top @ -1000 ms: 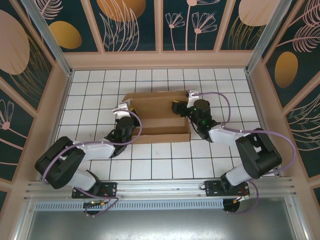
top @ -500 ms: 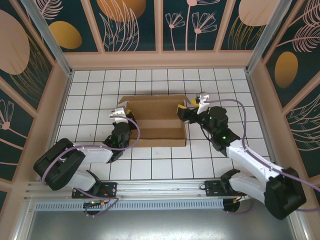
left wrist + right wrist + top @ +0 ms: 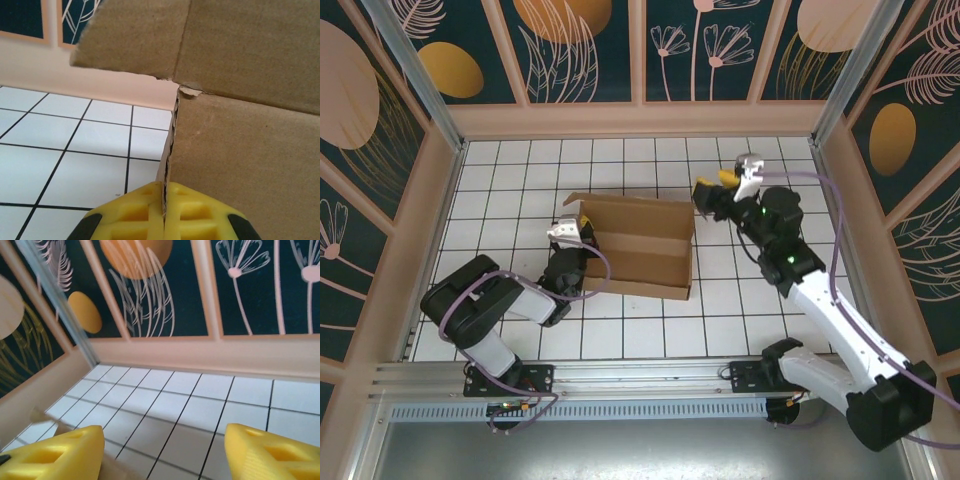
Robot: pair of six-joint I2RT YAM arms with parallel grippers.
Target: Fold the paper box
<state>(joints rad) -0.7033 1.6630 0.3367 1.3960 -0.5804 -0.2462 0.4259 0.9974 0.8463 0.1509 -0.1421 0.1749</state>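
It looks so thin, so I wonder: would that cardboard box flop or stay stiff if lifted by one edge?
Probably light: the left gripper pinches just one thin wall of the box. Likely stiff across panels but hinging at creases, as the flap leans over. The ragged corner suggests it may tear if yanked.

Matt brown cardboard paper box (image 3: 640, 243)

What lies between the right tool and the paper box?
Bare white tiled table. The top view shows the right tool apart from the paper box, with nothing between them.
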